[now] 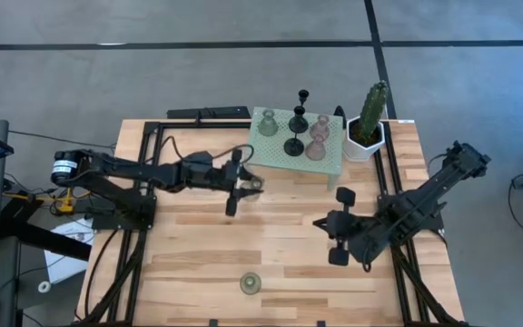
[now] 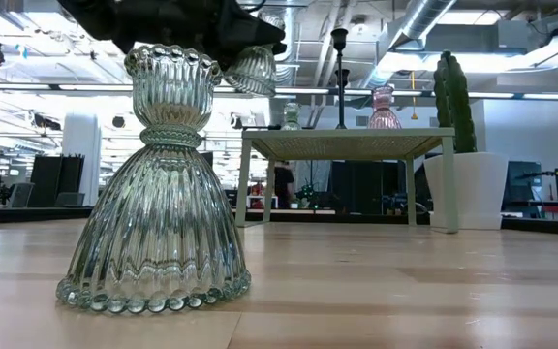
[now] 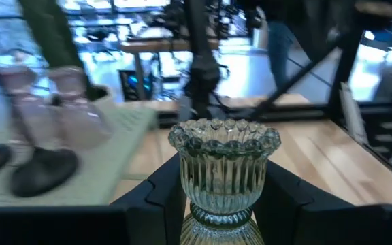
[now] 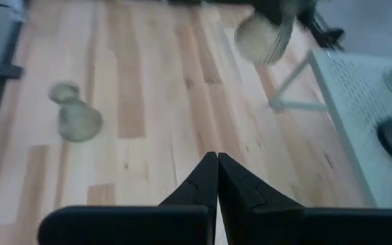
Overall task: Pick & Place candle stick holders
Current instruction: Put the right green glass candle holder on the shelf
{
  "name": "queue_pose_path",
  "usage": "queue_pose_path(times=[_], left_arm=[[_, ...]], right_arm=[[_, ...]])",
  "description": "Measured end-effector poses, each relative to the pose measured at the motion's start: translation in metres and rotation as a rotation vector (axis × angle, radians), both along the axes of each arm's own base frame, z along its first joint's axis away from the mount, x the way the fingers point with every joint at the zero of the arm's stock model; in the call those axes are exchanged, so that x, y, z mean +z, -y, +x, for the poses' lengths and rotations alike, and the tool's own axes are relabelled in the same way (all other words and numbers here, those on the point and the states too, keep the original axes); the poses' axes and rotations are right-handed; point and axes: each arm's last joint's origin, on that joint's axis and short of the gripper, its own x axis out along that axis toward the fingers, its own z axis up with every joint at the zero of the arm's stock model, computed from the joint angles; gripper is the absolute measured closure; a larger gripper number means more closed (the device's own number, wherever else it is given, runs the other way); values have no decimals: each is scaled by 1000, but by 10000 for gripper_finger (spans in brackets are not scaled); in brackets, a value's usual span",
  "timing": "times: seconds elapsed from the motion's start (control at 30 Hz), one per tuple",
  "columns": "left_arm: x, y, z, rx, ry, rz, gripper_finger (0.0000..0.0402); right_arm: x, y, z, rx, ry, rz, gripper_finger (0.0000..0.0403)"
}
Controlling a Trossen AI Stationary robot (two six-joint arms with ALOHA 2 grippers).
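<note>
mostly ribbed, bead-rimmed green glass holder (image 3: 223,170)

Stand (image 1: 309,156) at table's (image 1: 198,263) back — cactus (image 1: 369,113) just right.

No text, label, brand, number or sign can be read anywhere in these views.

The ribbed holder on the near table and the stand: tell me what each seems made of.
The pale green holder looks like clear pressed glass: light and the room show through its ribs, and beads edge rim and base. The mint stand seems painted perforated metal, judging by its dotted top and thin legs, though plastic can't be ruled out.
</note>
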Motion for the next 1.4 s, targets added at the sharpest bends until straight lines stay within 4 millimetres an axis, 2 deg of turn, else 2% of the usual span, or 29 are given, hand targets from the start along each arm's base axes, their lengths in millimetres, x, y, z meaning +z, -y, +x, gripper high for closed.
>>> queue_pose_path(times=[0.37, 0.53, 0.63, 0.73, 0.93, 1.4], left_arm=[[18, -31, -4, 117, 205, 26, 271], [12, -46, 5, 159, 264, 21, 271], [-2, -58, 15, 188, 267, 2, 271], [-13, -71, 23, 215, 257, -36, 271], [-23, -91, 28, 273, 243, -38, 271], [-44, -110, 35, 316, 237, -62, 270]], right_arm=[[-50, -5, -14, -167, 35, 7, 403], [-70, -4, -14, -212, 85, 18, 403], [-78, -5, -12, -215, 108, 31, 403], [-81, -6, -11, -226, 118, 24, 403], [-81, -7, -10, -231, 128, 28, 403], [-80, -1, -6, -258, 142, 9, 403]])
